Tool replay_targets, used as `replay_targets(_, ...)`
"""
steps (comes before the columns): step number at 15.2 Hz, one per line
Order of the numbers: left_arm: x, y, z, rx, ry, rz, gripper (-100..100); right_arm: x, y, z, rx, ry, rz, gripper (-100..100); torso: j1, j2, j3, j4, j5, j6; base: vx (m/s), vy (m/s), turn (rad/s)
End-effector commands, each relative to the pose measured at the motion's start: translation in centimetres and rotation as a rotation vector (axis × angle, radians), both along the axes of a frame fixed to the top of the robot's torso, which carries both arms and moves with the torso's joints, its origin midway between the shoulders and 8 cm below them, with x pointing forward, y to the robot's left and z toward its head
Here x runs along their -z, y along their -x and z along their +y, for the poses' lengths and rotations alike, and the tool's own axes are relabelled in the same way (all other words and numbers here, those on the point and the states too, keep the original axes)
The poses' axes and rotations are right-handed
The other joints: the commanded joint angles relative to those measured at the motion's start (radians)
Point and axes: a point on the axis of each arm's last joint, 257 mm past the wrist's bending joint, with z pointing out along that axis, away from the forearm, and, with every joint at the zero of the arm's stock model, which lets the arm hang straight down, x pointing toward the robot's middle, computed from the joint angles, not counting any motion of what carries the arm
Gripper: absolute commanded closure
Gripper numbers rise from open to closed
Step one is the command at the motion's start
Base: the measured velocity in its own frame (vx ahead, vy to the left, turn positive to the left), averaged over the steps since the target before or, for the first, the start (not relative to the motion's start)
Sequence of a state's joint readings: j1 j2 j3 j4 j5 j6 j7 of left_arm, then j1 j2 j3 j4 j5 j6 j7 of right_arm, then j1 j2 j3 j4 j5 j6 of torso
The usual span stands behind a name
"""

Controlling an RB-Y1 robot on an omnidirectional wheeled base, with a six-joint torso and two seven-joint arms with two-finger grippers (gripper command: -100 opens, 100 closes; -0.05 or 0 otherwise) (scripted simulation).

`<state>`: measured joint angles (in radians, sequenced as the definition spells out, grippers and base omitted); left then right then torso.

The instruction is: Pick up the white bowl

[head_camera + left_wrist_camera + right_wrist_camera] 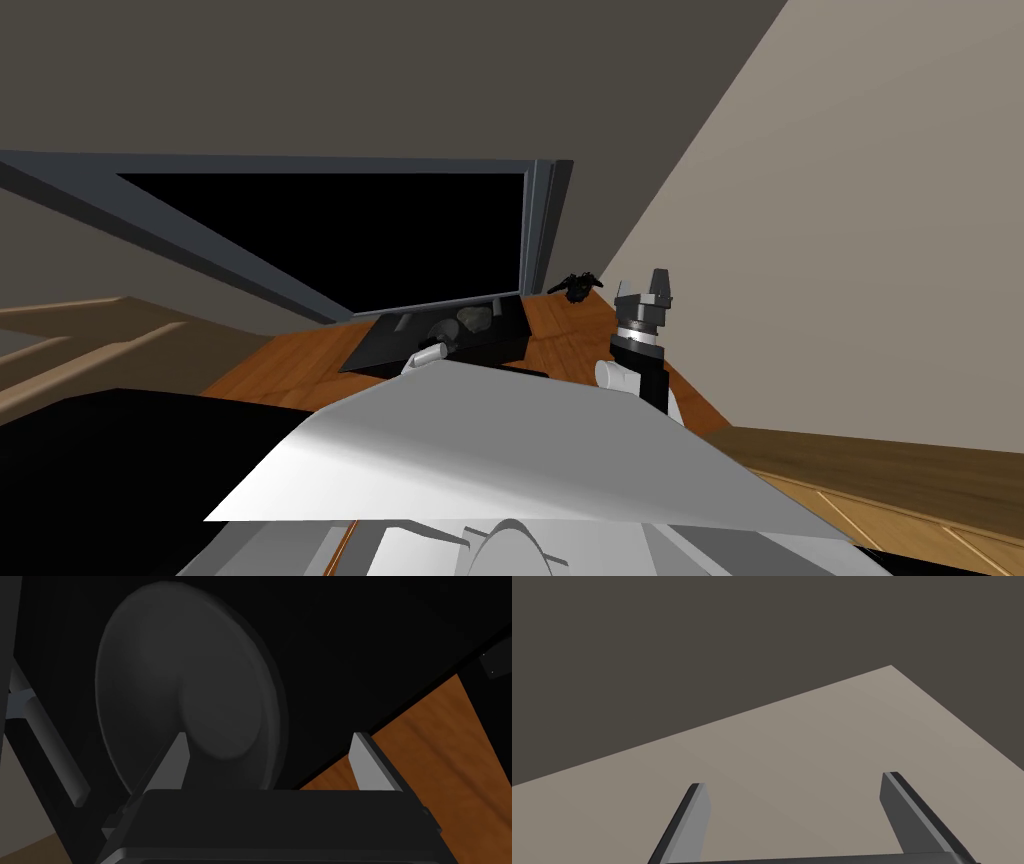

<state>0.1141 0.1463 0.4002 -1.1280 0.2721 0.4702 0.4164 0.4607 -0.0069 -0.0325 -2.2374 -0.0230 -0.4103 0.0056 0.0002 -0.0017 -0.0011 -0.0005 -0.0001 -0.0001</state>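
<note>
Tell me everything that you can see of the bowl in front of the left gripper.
The bowl looks dark grey in the dim light, round and shallow, with a smaller round middle. It sits on a flat black surface, with wood beyond its edge. The open left gripper faces it; contact cannot be told.

Reached low and forward, left gripper [270, 737] had its fingers spread wide. Beside the chest, right gripper [643, 287] pointed upward, wrist raised, fingers parted too.
</note>
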Motion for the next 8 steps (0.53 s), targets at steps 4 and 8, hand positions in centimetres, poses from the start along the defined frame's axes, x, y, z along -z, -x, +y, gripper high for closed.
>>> replay_targets(4,1.5,0.1,-1.4,0.011,0.0,-0.003,-100,0.0,0.0,0.0,0.0,0.0,0.0,0,0.0,0.001,0.0,0.0,0.0,0.0,0.005,-0.007,0.019)
replay_targets(8,1.8,0.2,-1.7,0.013,0.0,-0.003,-100,0.0,0.0,0.0,0.0,0.0,0.0,0,-0.001,0.001,0.0,0.0,0.0,0.0,0.005,-0.007,0.019)
